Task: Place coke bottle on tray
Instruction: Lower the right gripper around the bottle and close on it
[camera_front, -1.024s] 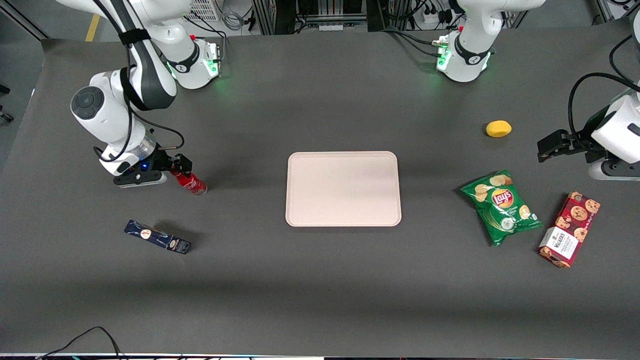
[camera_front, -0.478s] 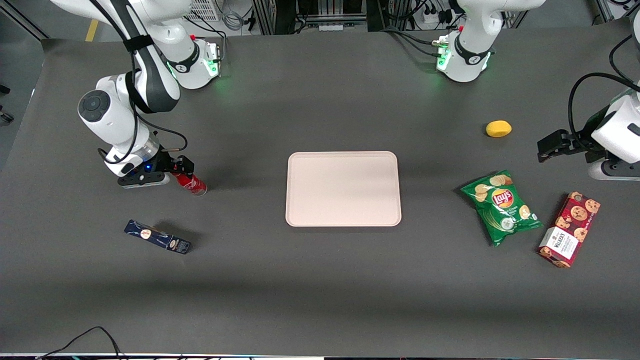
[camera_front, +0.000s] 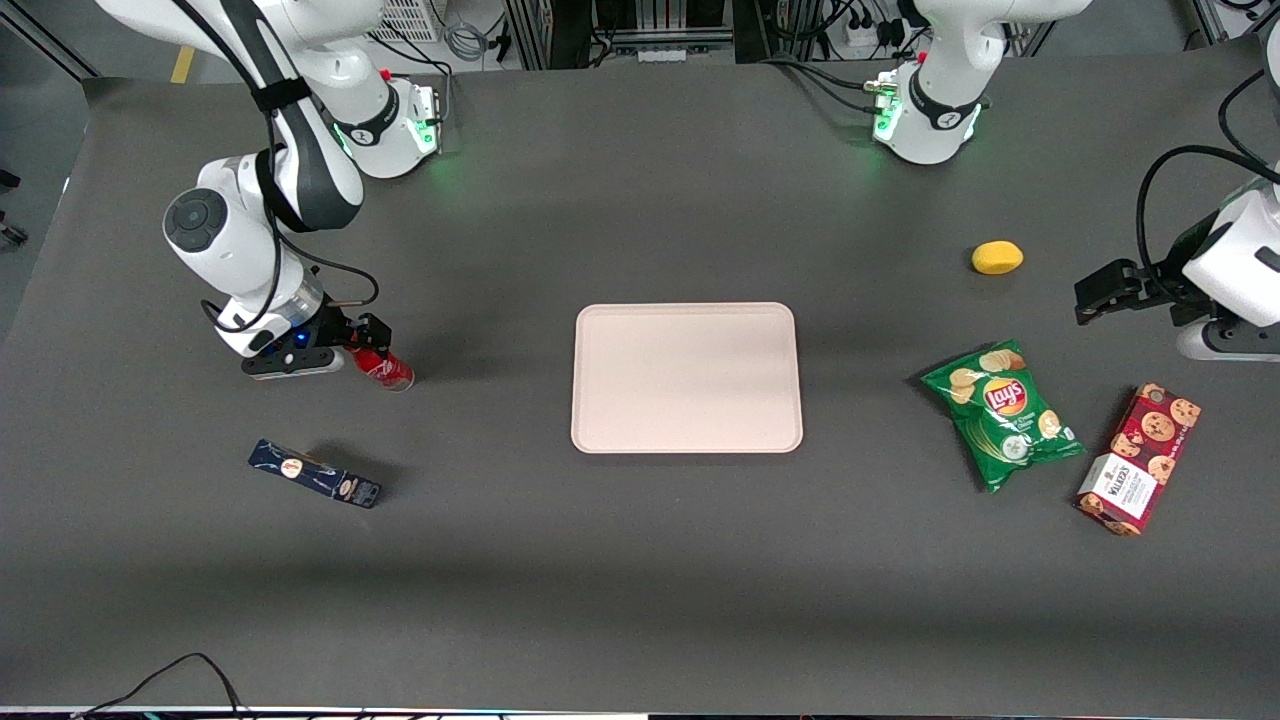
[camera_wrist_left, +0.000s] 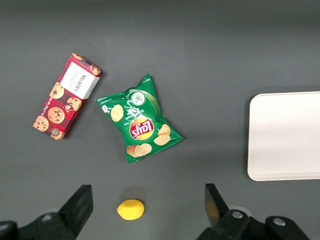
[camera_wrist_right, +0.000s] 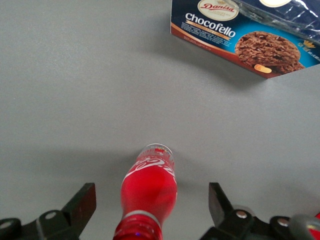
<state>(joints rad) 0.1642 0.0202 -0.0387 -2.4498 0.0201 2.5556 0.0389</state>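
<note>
Coke bottle (camera_front: 383, 366) standing upright on the tabletop (camera_front: 640, 560) toward the working arm's end, well apart from the pink tray (camera_front: 687, 377) — hand (camera_front: 357, 337) spread open astride its neck, fingers not touching, Chocofello box (camera_front: 315, 474) nearer the camera.

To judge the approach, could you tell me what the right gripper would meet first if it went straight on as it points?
Probably the small glossy red coke bottle, standing between the open gripper fingers.

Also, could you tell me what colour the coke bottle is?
Glossy red with white script, clearest in the right wrist view, where the coke bottle stands between the open gripper fingers.
</note>
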